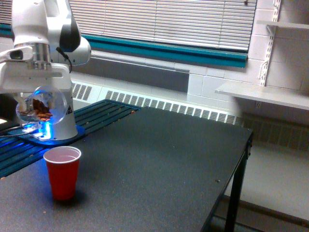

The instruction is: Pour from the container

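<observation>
Presently, a black table (169, 159) is bearing a red cup (62, 172), open mouth up, contents unclear. Above and toward the exterior view's left, the white gripper (36, 99) is clasping the clear container (41, 107), which is showing brown bits inside. No legible writing.

Clear container (42, 107), brown bits; red cup (62, 172); black table (159, 159); white gripper (34, 79).

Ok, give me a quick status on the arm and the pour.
End effector shut on clear container, held up left of red cup. Brown bits inside, none pouring. Nothing between container and cup.
</observation>
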### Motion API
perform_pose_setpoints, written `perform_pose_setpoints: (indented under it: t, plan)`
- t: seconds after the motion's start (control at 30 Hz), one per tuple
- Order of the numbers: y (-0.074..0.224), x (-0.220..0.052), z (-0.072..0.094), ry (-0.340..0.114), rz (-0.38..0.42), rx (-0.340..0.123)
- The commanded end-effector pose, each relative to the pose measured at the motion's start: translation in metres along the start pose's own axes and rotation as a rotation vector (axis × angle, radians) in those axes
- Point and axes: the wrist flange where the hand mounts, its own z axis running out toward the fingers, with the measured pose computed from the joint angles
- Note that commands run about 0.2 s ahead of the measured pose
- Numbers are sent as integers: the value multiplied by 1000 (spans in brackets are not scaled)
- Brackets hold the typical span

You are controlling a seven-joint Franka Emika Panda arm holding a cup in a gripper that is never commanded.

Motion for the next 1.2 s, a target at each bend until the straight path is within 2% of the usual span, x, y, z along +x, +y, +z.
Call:
perform_pose_setpoints:
  t: [0.03,0.67,1.0,1.2]
  plan:
    - [4,-15,7,-29,-30,-18]
    - [5,-31,25,-70,-97,-86]
    - [-8,-36,35,-89,-135,-110]
    - [-13,-33,38,-89,-160,-140]
